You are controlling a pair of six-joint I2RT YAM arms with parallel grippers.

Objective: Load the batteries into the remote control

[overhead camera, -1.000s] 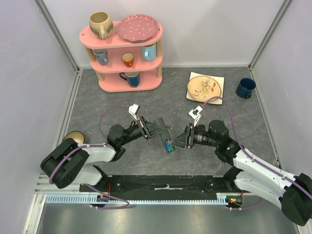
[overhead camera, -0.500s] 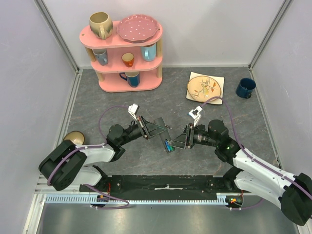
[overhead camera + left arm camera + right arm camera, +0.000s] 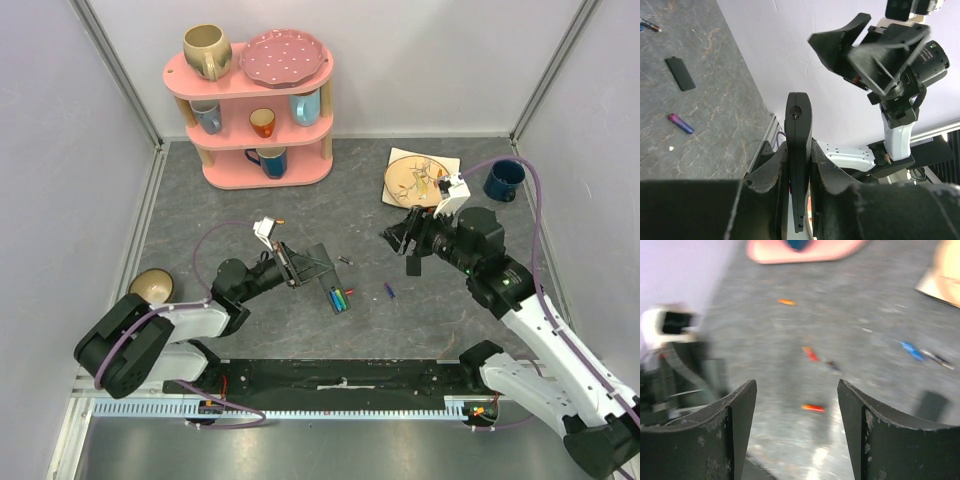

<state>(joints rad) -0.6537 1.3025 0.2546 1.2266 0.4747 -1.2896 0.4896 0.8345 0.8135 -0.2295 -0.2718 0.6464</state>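
Note:
My left gripper [image 3: 310, 263] [image 3: 799, 150] is shut on the remote control [image 3: 337, 299] [image 3: 798, 115], a slim black bar held edge-on above the table. Its open compartment shows a green and a blue battery in the top view. My right gripper [image 3: 408, 243] [image 3: 796, 387] hovers open and empty to the right of the remote, apart from it. Loose batteries lie on the grey table: a blue-and-red one [image 3: 389, 291], a dark one [image 3: 345, 261], an orange one [image 3: 281, 221]. The blurred right wrist view shows orange ones [image 3: 812, 408] and a blue one [image 3: 912, 351].
A flat black cover [image 3: 680, 73] and a purple battery [image 3: 680, 123] lie on the table. A pink shelf [image 3: 250, 100] with mugs and a plate stands at the back left. A patterned plate [image 3: 420, 178], a blue mug [image 3: 503, 180] and a bowl [image 3: 152, 285] stand around.
My right gripper has pulled away from the remote, up and to the right, and opened wider. The left gripper shifted slightly left with the remote. A blue-and-red battery now shows on the table.

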